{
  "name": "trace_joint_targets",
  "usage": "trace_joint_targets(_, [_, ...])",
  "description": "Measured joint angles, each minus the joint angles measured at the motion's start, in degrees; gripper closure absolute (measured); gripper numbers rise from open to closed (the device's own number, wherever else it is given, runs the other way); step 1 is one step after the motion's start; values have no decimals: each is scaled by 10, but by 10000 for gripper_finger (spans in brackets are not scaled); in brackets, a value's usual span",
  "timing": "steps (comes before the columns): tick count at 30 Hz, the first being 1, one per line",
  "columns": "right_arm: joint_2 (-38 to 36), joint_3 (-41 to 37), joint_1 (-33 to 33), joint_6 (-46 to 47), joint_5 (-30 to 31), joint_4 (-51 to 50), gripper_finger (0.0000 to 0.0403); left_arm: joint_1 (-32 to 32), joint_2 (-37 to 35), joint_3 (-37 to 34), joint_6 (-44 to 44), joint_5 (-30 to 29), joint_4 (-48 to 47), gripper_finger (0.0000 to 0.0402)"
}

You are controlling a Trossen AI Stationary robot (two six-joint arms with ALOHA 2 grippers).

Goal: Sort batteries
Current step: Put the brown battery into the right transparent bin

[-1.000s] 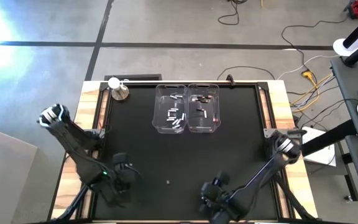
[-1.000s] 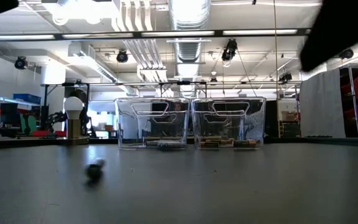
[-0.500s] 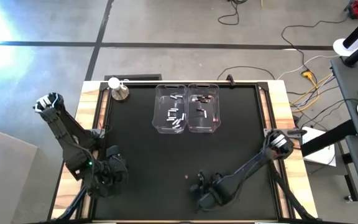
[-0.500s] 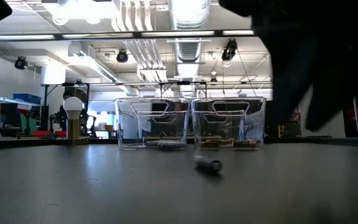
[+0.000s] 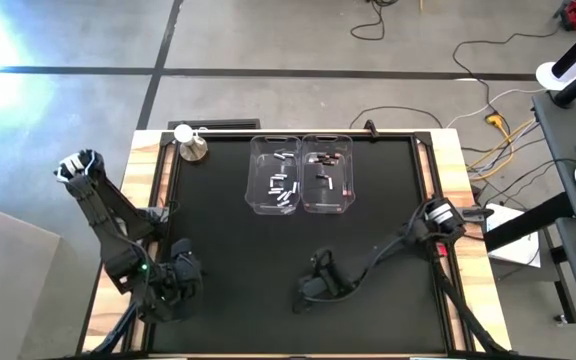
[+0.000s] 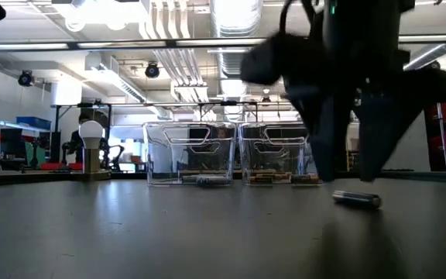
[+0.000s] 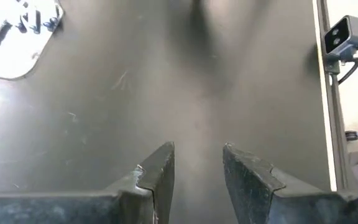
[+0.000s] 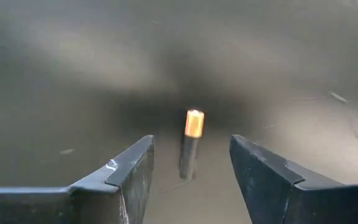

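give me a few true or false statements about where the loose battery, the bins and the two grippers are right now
1. A loose battery lies on the mat between the right gripper's open fingers. True.
2. The right gripper holds it. False: the battery lies untouched.
3. Both bins hold batteries. True.
4. The left gripper is over the bins. False: it hangs open at the near left corner.
5. The knob is inside a bin. False: it stands left of them.

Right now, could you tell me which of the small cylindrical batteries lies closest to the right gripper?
The lone dark battery with the orange end, loose on the black table between the open right gripper; all others sit in the clear bins.
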Motion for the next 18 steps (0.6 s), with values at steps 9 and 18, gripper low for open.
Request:
trace_joint_targets(9, [-7, -95, -30, -35, -85, 87, 199, -15, 28, 0, -49, 0, 13, 285])
trace_joint_targets(18, [-6, -138, -49, -49, -104, 125, 244, -17, 70, 0, -81, 1, 37, 285])
